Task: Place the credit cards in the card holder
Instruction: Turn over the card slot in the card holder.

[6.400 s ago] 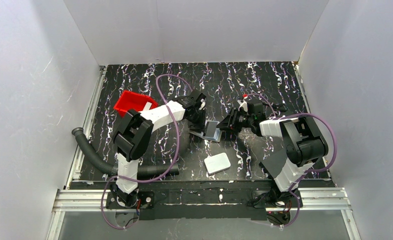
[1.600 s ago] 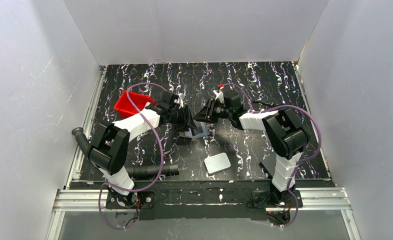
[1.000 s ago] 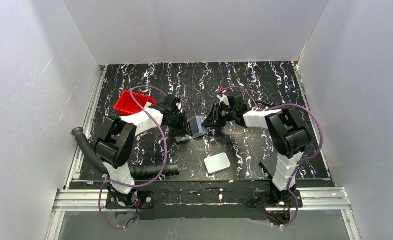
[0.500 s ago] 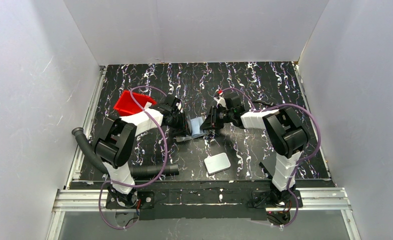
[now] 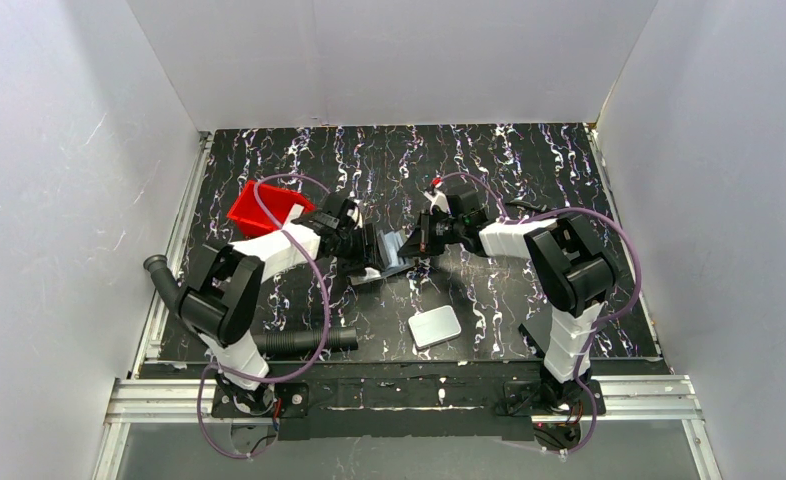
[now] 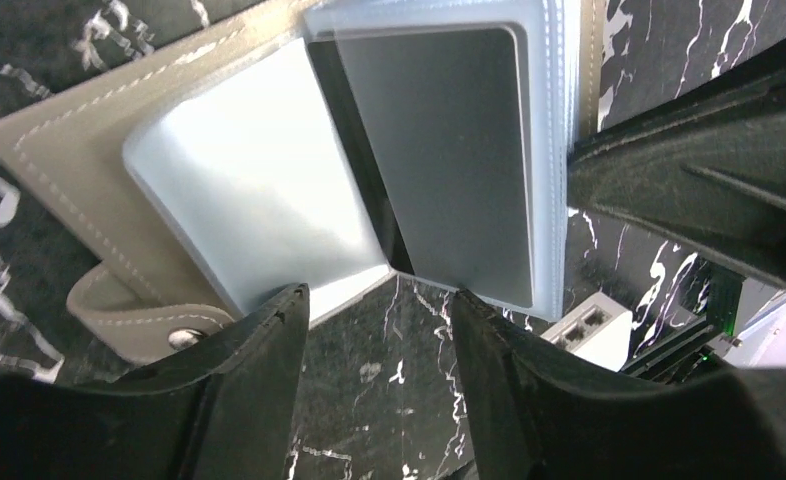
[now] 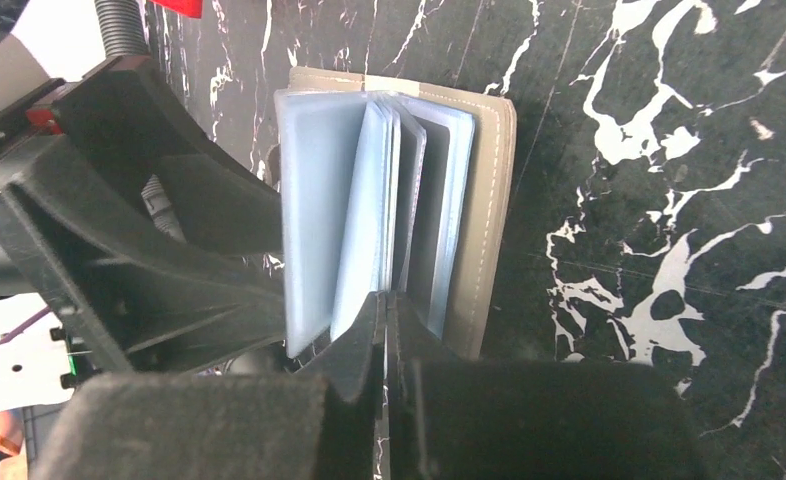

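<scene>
One grey-brown stitched card holder [image 7: 491, 200] is lying open mid-table, with one thin grey card [image 6: 449, 150] showing inside. The left gripper [image 6: 377, 300] is gaping beside it, and the right gripper [image 7: 384, 300] is pressing closed at its sleeves. All are sitting further left than earlier.

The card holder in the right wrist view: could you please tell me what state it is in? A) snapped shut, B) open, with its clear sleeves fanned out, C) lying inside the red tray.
B: the card holder is spread open, and its clear sleeves stand apart like the pages of a book.
</scene>
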Controlling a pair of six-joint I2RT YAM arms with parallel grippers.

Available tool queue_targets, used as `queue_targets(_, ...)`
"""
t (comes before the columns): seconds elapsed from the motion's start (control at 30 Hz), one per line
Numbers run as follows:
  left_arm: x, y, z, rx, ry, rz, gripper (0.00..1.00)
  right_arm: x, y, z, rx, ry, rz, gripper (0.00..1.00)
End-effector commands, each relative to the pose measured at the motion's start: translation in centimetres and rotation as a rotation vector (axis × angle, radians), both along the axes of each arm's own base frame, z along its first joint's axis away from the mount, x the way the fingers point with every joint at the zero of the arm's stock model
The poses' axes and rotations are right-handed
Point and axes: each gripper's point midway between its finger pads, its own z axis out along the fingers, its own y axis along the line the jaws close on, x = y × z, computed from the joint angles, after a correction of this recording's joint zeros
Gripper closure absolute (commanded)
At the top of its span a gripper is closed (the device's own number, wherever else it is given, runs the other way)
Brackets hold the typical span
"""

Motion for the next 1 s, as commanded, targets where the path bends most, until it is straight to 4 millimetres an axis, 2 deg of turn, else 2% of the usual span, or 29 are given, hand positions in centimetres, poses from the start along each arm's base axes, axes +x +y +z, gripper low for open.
queue_targets(0.0, -1.1, 1.5, 2.4, -0.017, -0.032, 0.006, 0.42, 0.6, 0.9, 0.4, 0.009, -0.071, 0.021, 0.99)
queue_targets(0.17, -0.6, 1.4, 5.1, -0.073, -0.065, 0.038, 0.28, 0.7, 0.6, 0.8, 0.000, -0.093, 0.009, 0.99)
queue_targets(0.2, -0.4, 1.2, 5.4, -0.082, -0.066, 0.041, 0.22, 0.8, 0.6, 0.9, -0.002, -0.098, 0.008, 0.99)
queue_targets(0.3, 0.5, 1.0, 5.7, -0.073, -0.068, 0.073, 0.07, 0.7, 0.6, 1.1, 0.000, -0.100, 0.010, 0.99)
queue_targets(0.4, 1.3, 1.2, 5.5, -0.004, -0.075, 0.097, 0.02, 0.7, 0.6, 1.1, -0.001, -0.101, 0.006, 0.99)
queue_targets(0.5, 1.7, 1.0, 4.6, 0.113, -0.060, 0.083, 0.02, 0.6, 0.6, 1.3, 0.003, -0.102, 0.007, 0.99)
queue_targets(0.67, 1.9, 2.5, 2.4, 0.271, -0.009, 0.090, 0.06, 0.7, 0.6, 1.5, 0.002, -0.111, 0.005, 0.99)
queue_targets(0.77, 2.3, 3.3, 1.9, 0.337, -0.009, 0.082, 0.08, 0.6, 0.5, 1.3, -0.005, -0.111, 0.003, 0.99)
queue_targets(0.87, 1.8, 4.3, 1.9, 0.379, -0.017, 0.078, 0.14, 0.6, 0.3, 1.1, -0.012, -0.110, 0.000, 0.99)
queue_targets(0.97, 0.6, 5.3, 1.9, 0.370, -0.046, 0.086, 0.21, 0.6, 0.3, 0.8, -0.019, -0.105, -0.001, 0.99)
